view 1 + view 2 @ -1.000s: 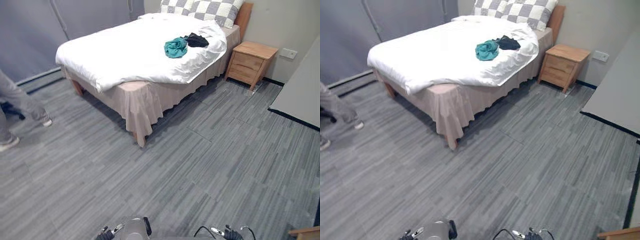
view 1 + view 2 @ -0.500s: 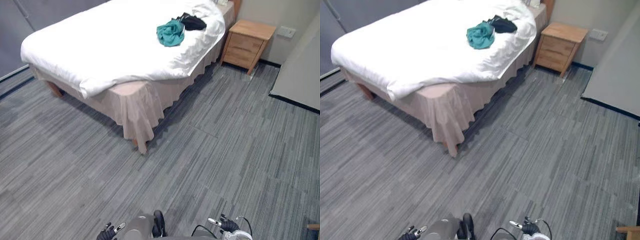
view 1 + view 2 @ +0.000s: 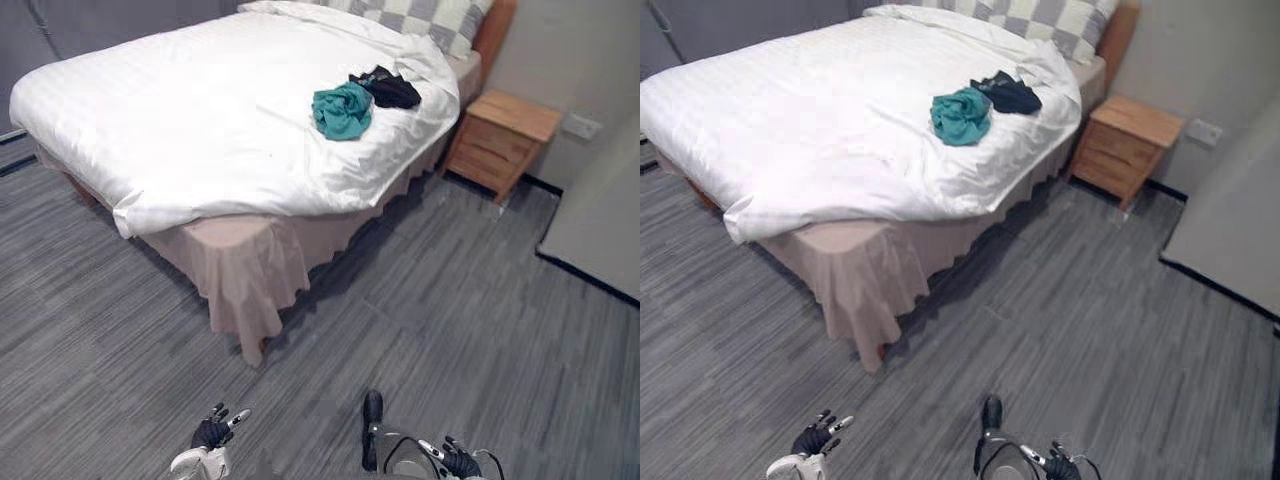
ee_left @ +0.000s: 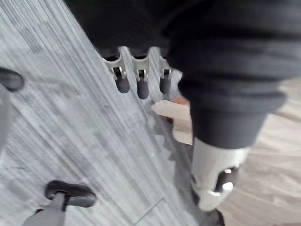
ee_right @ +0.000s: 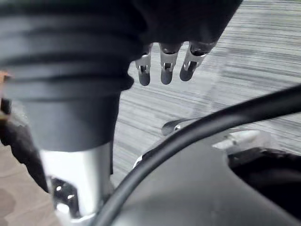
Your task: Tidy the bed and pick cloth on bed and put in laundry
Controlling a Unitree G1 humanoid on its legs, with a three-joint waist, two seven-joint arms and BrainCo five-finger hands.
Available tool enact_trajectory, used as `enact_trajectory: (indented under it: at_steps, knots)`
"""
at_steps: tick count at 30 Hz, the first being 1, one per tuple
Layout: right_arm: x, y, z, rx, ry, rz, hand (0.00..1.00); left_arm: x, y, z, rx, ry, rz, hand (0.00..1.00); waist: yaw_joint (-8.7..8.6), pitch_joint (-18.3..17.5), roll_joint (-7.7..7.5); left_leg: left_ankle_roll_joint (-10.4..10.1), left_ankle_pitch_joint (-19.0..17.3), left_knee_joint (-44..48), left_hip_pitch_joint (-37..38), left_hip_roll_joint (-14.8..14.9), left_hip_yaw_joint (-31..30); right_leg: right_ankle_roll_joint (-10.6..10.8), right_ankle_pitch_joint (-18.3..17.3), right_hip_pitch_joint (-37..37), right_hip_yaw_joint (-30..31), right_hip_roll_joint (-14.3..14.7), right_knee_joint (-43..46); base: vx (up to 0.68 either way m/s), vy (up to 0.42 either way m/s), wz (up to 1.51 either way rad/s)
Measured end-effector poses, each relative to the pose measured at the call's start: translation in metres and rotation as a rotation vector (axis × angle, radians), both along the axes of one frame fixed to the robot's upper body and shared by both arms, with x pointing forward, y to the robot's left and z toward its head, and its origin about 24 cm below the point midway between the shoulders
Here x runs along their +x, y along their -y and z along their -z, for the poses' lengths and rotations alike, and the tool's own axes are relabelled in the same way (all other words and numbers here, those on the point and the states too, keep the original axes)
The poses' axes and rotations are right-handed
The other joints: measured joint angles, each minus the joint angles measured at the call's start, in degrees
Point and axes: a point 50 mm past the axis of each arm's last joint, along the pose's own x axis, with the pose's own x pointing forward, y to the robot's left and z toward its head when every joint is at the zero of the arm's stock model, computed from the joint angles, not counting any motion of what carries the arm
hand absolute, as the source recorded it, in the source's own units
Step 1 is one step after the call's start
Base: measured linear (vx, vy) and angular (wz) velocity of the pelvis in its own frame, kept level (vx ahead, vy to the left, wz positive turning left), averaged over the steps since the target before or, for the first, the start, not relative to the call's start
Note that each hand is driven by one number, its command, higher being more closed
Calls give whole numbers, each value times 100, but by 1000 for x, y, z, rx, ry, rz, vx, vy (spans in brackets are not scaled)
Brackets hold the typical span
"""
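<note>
Along the frame's bottom edge, hangs left hand [image 3: 212, 434] and right hand [image 3: 460, 463] loose and empty; seems mid-approach, needs to reach the bed [image 3: 200, 120] bearing teal cloth [image 3: 342, 110] and black cloth [image 3: 388, 90] upper centre.

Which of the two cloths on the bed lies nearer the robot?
The teal cloth. The black cloth lies just past it, toward the checked pillows at the head end.
</note>
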Motion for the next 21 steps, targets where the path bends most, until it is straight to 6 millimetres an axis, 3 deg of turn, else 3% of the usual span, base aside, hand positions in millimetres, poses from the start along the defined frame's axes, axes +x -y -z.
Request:
enact_trajectory:
  at_steps: [1,2,5,6,7,8,10,11,12,13,15,17,18,19,21]
  knots:
    - [6,0,0,-2,-3,-37,0,1,-1,-1,9,12,9,0,56,0,-7,-134,-118,-300,-30,-193,272,1,-1,426,-2,-64,-318,480,-210,-12]
    - [18,-1,-3,-7,33,-65,0,0,-1,-1,13,30,11,0,81,-9,10,-144,-159,-969,-180,-480,628,29,-48,748,-20,-126,-669,547,-233,-17]
    - [31,-4,-8,-11,81,-75,0,1,3,-3,1,55,31,0,81,-19,95,53,-63,-2372,-404,-820,1325,91,-176,1072,-232,-142,-992,320,-65,25]
    - [28,-3,-7,-18,75,-67,0,2,5,-3,-9,61,50,0,78,-23,124,301,247,-3163,-410,-902,1986,148,-311,1243,-460,-117,-1027,345,20,97]
    - [23,-2,-5,-27,59,-47,0,1,7,-2,-15,57,69,0,67,-58,183,702,626,-3626,-411,-881,2703,254,-544,1421,-757,-17,-972,346,36,108]
    - [21,-1,-5,-34,53,-39,0,0,7,-2,-18,54,70,0,68,-73,202,1007,590,-3757,-386,-897,2847,304,-647,1486,-868,19,-917,350,65,123]
    - [26,-1,-6,-53,63,-23,0,0,-2,-3,-3,47,62,0,91,-277,-204,1180,393,-4119,-377,-1498,2581,627,-1103,1475,-1195,-408,-431,455,112,106]
    - [28,2,-7,-64,66,-14,0,0,-2,-3,-5,42,51,0,98,-322,-174,1152,345,-4230,-321,-1601,2506,701,-1154,1411,-1178,-469,-166,509,136,96]
    - [35,11,-12,-90,86,6,0,-4,1,0,-31,5,39,0,64,-320,-114,1197,334,-4400,-170,-1719,2145,720,-1145,945,-935,-677,1163,365,102,84]
    - [35,13,-13,-90,88,18,0,-4,-1,1,-30,-7,48,0,36,-311,-119,1188,306,-4417,-97,-1733,1962,670,-1033,770,-736,-713,1736,447,92,137]
    - [27,8,-8,-74,68,33,0,-5,-9,1,-8,-32,77,0,-49,-284,-151,1098,276,-4441,163,-1739,1339,688,-1381,606,-247,-502,2242,441,-37,169]
    - [9,5,-3,-53,38,108,0,-3,-16,0,14,-35,94,0,-71,-291,-193,1062,287,-4534,449,-1696,437,556,-1598,331,332,-62,1749,433,-149,211]
    - [3,6,-1,-49,30,139,0,-2,-17,-1,16,-31,92,0,-71,-291,-195,1050,293,-4525,488,-1672,276,544,-1591,254,493,16,1581,383,-179,188]
    - [1,6,-1,-48,29,192,0,-2,-18,-1,17,-32,86,0,-51,-289,-236,882,294,-4524,635,-1675,38,462,-1363,92,646,43,1036,451,-202,146]
    - [1,0,1,-34,24,221,0,-9,-27,-1,36,-48,74,0,-8,-315,-486,709,186,-4524,823,-1843,49,457,-238,26,694,-192,89,372,-183,99]
